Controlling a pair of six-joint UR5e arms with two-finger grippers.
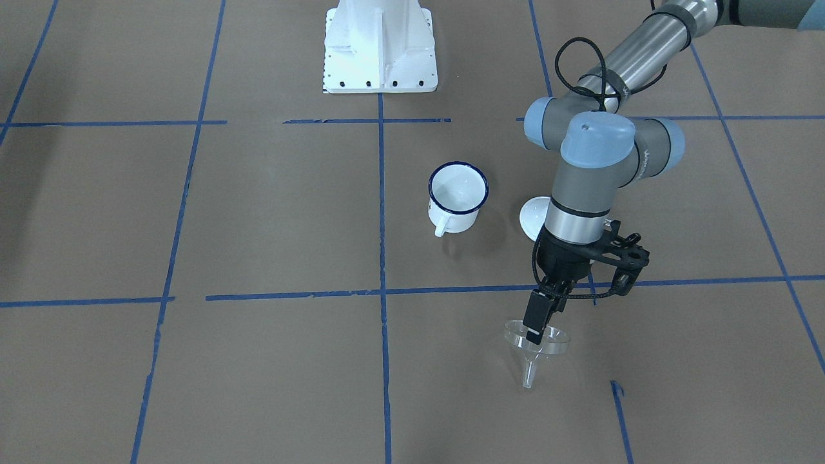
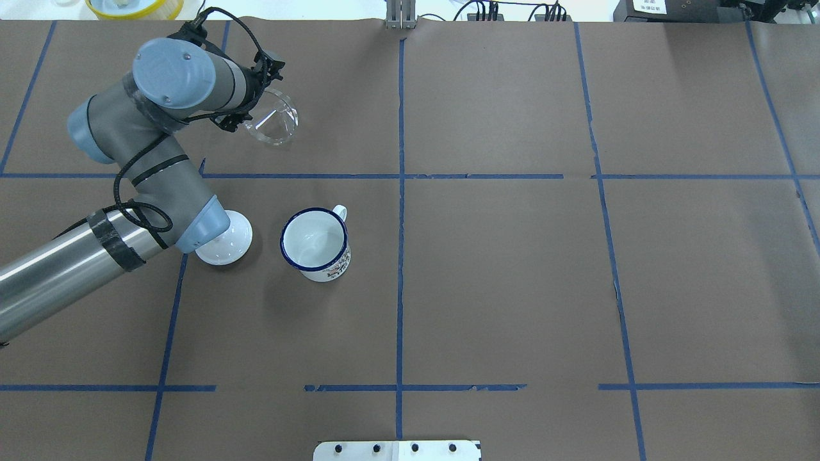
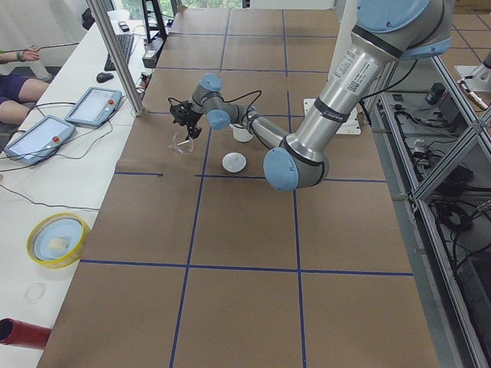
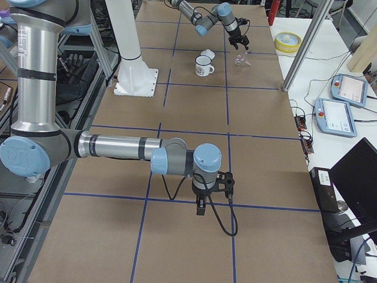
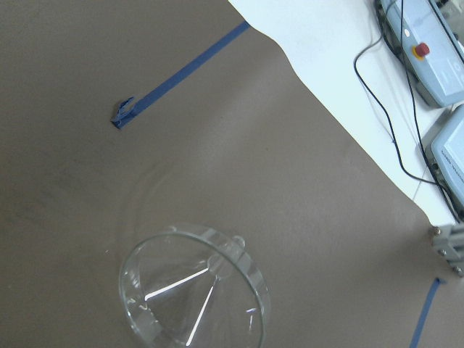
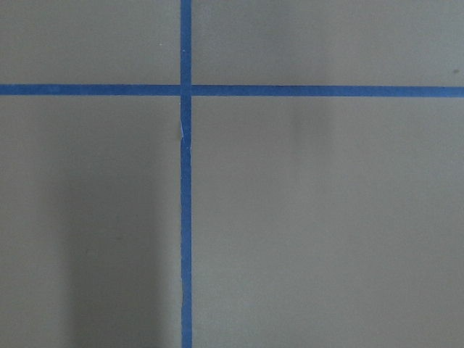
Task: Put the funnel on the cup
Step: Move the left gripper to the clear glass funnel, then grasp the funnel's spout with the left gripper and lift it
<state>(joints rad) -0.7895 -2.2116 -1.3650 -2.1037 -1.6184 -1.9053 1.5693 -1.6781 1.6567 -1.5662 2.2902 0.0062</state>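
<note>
The clear funnel (image 1: 538, 345) lies on its side at the table's far edge from the robot. My left gripper (image 1: 535, 325) is open near its rim. The funnel also shows in the overhead view (image 2: 272, 118) and close up in the left wrist view (image 5: 194, 290). The white mug with a dark blue rim (image 1: 457, 196) stands upright and empty near the table's middle (image 2: 315, 243), handle towards the operators' side. The funnel is well apart from the mug. My right gripper (image 4: 200, 209) shows only in the exterior right view; I cannot tell whether it is open or shut.
A round white lid (image 2: 224, 240) lies beside the mug, partly under my left arm's wrist joints. Blue tape lines grid the brown table cover. The robot's white base (image 1: 380, 48) stands at the robot's side. Teach pendants (image 3: 42, 134) lie beyond the table's edge.
</note>
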